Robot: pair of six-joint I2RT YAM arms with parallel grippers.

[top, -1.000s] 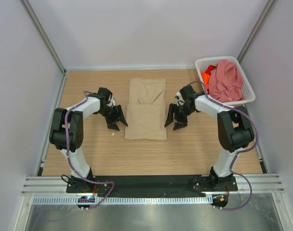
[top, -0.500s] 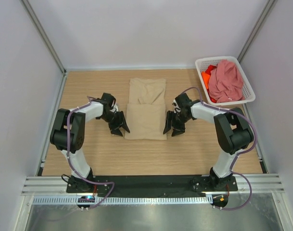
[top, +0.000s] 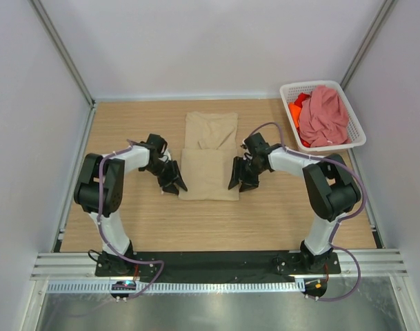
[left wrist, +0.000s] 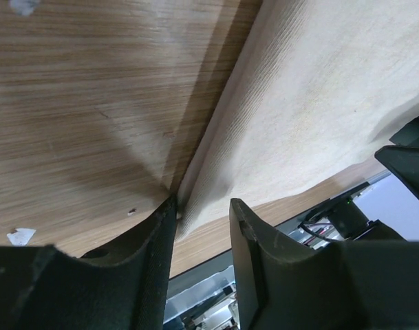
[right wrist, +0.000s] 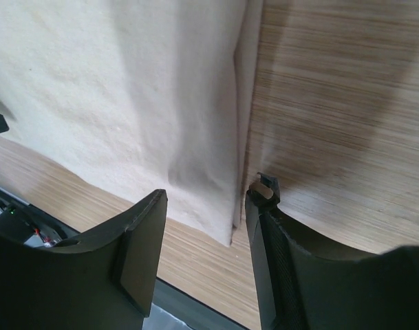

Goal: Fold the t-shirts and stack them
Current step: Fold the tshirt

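The beige-tan t-shirt (top: 208,158) lies partly folded in the middle of the table. My left gripper (top: 174,183) is open at its near left corner; in the left wrist view the cloth's corner (left wrist: 195,210) sits between the fingers, gripper (left wrist: 202,210). My right gripper (top: 240,181) is open at the near right corner; in the right wrist view the cloth edge (right wrist: 216,206) lies between the fingers, gripper (right wrist: 206,199). The dusty pink t-shirt (top: 323,116) and the bright orange t-shirt (top: 294,109) lie in the basket.
The white lattice basket (top: 356,131) stands at the back right corner. Grey walls close in the wooden table (top: 127,124) on three sides. A black strip and metal rail run along the near edge.
Both grippers have moved inward and toward the near corners of the beige-tan shirt, and now straddle its edges. The shirt has not moved.
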